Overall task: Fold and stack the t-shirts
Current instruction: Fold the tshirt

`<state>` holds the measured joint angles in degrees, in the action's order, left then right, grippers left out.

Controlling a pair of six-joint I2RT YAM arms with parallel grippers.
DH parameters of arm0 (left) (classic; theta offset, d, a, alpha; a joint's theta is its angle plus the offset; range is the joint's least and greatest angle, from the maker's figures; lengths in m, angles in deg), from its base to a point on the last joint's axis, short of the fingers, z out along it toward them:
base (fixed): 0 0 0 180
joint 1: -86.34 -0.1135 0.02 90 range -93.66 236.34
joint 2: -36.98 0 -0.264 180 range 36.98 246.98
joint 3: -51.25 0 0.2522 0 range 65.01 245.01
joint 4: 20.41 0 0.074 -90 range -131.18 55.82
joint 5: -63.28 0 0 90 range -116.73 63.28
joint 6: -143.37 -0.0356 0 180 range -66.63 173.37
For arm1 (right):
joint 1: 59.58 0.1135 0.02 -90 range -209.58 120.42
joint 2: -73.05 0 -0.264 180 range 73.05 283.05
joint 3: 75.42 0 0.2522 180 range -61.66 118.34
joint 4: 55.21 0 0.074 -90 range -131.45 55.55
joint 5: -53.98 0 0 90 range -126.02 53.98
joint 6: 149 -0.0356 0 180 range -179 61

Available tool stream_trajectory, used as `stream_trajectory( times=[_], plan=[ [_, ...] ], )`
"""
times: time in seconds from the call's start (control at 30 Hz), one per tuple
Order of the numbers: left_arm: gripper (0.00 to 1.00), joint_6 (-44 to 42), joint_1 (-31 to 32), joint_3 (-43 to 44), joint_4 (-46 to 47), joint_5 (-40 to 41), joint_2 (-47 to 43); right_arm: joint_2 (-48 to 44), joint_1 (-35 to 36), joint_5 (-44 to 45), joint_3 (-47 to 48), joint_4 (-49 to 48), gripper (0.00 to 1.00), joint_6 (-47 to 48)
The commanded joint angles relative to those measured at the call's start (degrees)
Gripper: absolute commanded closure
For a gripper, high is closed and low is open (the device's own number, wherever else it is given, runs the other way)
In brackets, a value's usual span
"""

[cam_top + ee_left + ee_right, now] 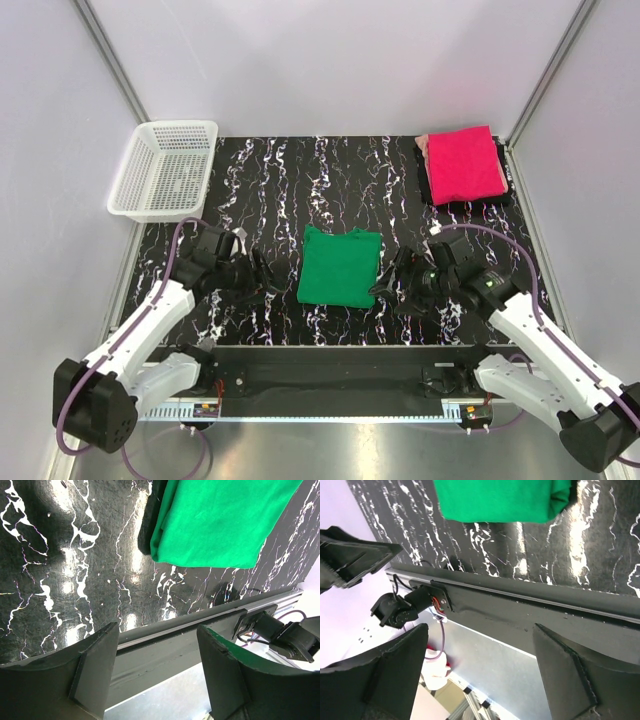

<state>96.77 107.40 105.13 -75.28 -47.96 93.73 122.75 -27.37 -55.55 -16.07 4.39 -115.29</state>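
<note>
Near the front edge of the black, white-veined marbled tabletop (280, 180), the left gripper (263, 279) hangs low with its jaws spread and nothing between them. The right gripper (386, 284) faces it, its jaws spread wider and just as empty. Between the two, close to both but touching neither, lies the bright green cloth t-shirt (340, 266). It is folded into a neat rectangle flat on the table, at 3 o'clock from the left gripper and 9 o'clock from the right. Toward 1 o'clock from it, in the far corner, the hot pink folded t-shirt (464, 164) rests on what may be a dark cloth, though that is hard to tell. At 10 o'clock, at the opposite far corner, sits a white plastic mesh basket (165, 170).
</note>
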Motion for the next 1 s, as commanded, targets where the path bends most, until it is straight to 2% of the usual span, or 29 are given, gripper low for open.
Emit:
stream_trajectory(
  times=[0.0, 0.1, 0.2, 0.33, 0.47, 0.57, 0.63, 0.73, 0.97],
  plan=[
    [0.32, -0.5, 0.0, 0.4, 0.3, -0.5, 0.2, 0.0, -0.3, 0.2, 3.7, 0.3, 0.08, 3.4],
    [0.33, -0.7, 0.0, 0.1, 0.6, -0.5, 1.2, 3.0, -0.5, 1.8, 2.8, -1.4, 0.06, 7.2],
    [0.33, -1.0, 0.0, 0.1, 0.7, -0.8, 1.8, 8.2, -2.8, -3.6, -0.1, -7.5, 0.0, 8.7],
    [0.34, -1.3, 0.0, 0.0, -0.2, -1.4, 1.6, 12.1, -6.6, -9.7, -2.2, -14.2, 0.0, 9.7],
    [0.34, -1.8, 0.0, 0.0, -1.3, -0.7, 1.1, 14.9, -13.6, -10.1, -2.1, -13.9, 0.05, 13.8],
    [0.35, -2.1, 0.0, 0.0, -2.1, -0.8, 1.0, 17.8, -20.6, -16.7, -4.0, -16.2, 0.03, 16.6],
    [0.34, -2.2, 0.0, -0.1, -2.3, -0.8, 0.9, 22.9, -25.3, -26.1, -4.1, -18.3, 0.03, 19.2],
    [0.35, -2.1, 0.0, -0.7, -2.4, -0.9, 1.2, 30.6, -26.1, -34.4, -1.9, -18.2, 0.04, 22.0],
    [0.35, -2.3, 0.0, -0.5, -2.4, -0.7, 2.1, 36.5, -26.1, -39.9, -0.1, -19.9, 0.07, 19.5]
  ],
)
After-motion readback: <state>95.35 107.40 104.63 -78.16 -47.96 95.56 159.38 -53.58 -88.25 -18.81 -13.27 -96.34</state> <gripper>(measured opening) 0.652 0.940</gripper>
